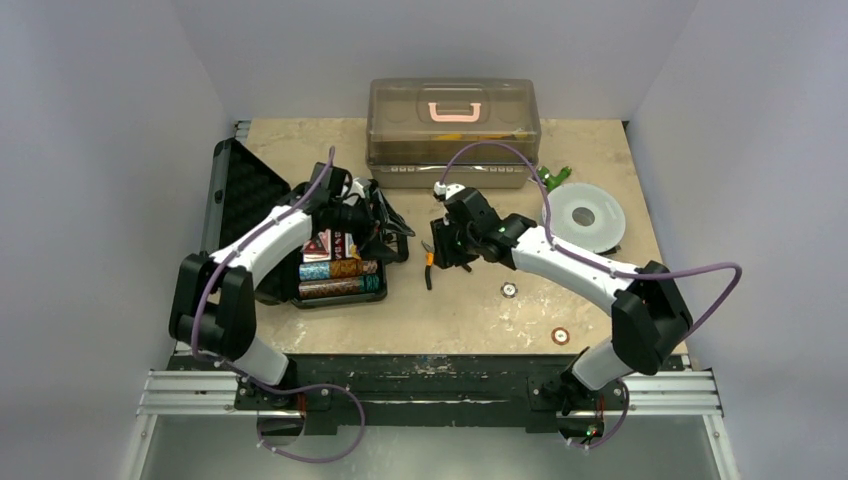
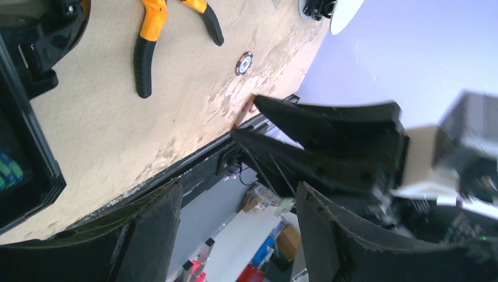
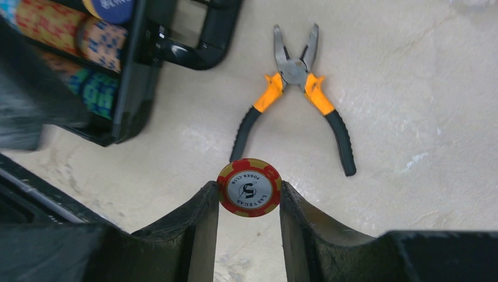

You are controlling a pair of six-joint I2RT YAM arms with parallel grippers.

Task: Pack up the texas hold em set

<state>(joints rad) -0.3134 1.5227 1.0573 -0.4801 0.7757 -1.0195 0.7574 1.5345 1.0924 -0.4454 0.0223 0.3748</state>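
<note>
The small black case (image 1: 340, 290) lies open at the left, with rows of teal, brown and purple chips and cards inside; its lid (image 1: 245, 190) is folded back. My right gripper (image 3: 249, 194) is shut on a red-and-yellow poker chip (image 3: 249, 187), held on edge above the table next to the case's right side (image 3: 126, 70) and handle (image 3: 205, 44). In the top view the right gripper (image 1: 440, 250) hangs right of the case. My left gripper (image 1: 385, 232) is open and empty over the case's right edge (image 2: 23, 147). Two loose chips (image 1: 509, 290) (image 1: 561, 336) lie on the table.
Orange-handled pliers (image 3: 296, 88) lie open just right of the case, under the right gripper. A translucent brown box with a pink handle (image 1: 453, 130) stands at the back. A white round disc (image 1: 583, 215) and a small green item (image 1: 553, 178) are at the back right.
</note>
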